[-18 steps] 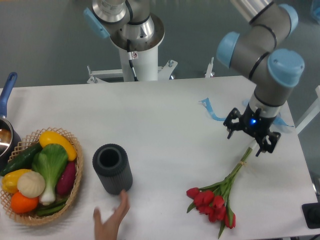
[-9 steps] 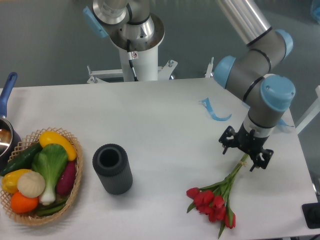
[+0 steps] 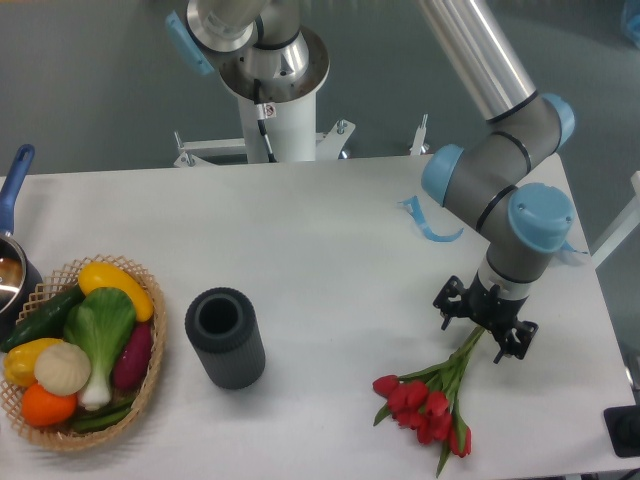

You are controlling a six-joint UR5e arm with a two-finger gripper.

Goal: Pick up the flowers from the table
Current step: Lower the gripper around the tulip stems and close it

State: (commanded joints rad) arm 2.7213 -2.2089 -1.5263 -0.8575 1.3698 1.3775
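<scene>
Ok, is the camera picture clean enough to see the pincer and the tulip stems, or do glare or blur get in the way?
Fixed camera: lighting is even and soft, with no glare on the white table. The pincer is slightly soft and dark, but its fingers are easy to separate. The flowers are sharp, stems running up under the pincer. Shadows are faint.

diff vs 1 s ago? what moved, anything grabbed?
The gripper moved down and left along the stems, from over the pale stem ends to over the mid-stems of the flowers. Nothing grabbed yet: the flowers lie in the same spot on the table. A hand at the bottom edge has left the frame. The basket, black cylinder and blue ribbon are unchanged.
</scene>
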